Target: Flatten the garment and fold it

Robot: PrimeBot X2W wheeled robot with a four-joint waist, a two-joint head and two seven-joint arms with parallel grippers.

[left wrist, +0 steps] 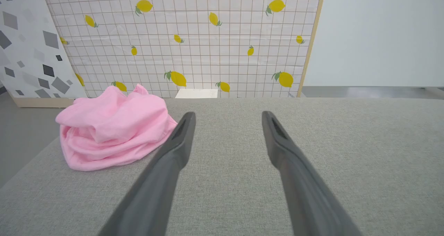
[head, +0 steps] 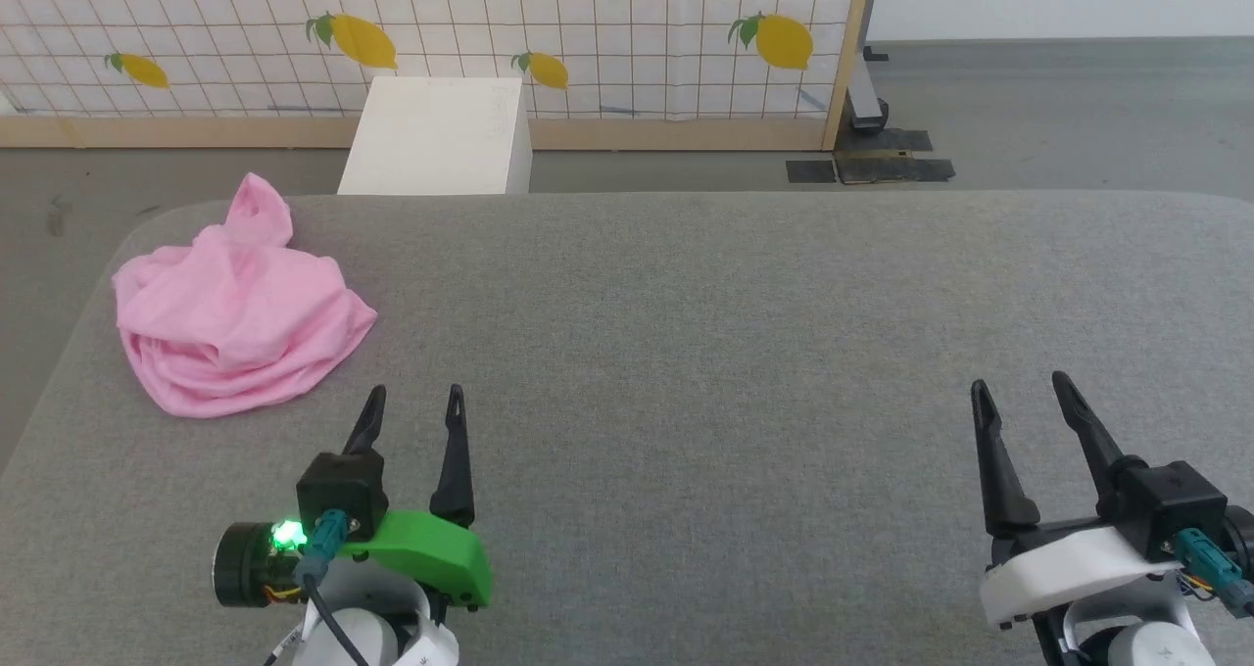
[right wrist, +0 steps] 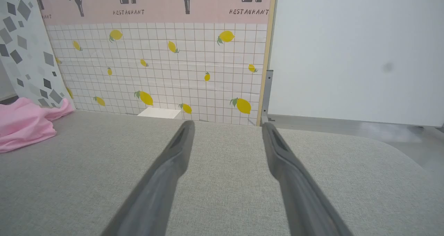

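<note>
We see the left gripper with its 2 dark fingers spread wide and nothing between them. They point forward, away from the robot, over the grey tabletop. From the left wrist view they run nearly level, well above the cloth surface. The tips do not touch it. Behind the fingers sit a black block, a green shell with a lit green light, and a pale forearm at the lower left of the head view.

The right gripper has its 2 fingers parted about as wide, also empty. They lean a little toward the left as they rise in the head view. Behind them are a white shell and a pale forearm at the lower right. The 2 grippers are well apart, both near the robot's edge of the tabletop.

The garment lies in a crumpled pink heap near the far left corner of the tabletop, ahead of the left gripper and to its left. It is near that gripper's left fingertip but apart from it. In the right wrist view it shows at the left edge, well apart from the right gripper.

Beyond the tabletop, a white box stands on the floor before a lemon-printed panel.
</note>
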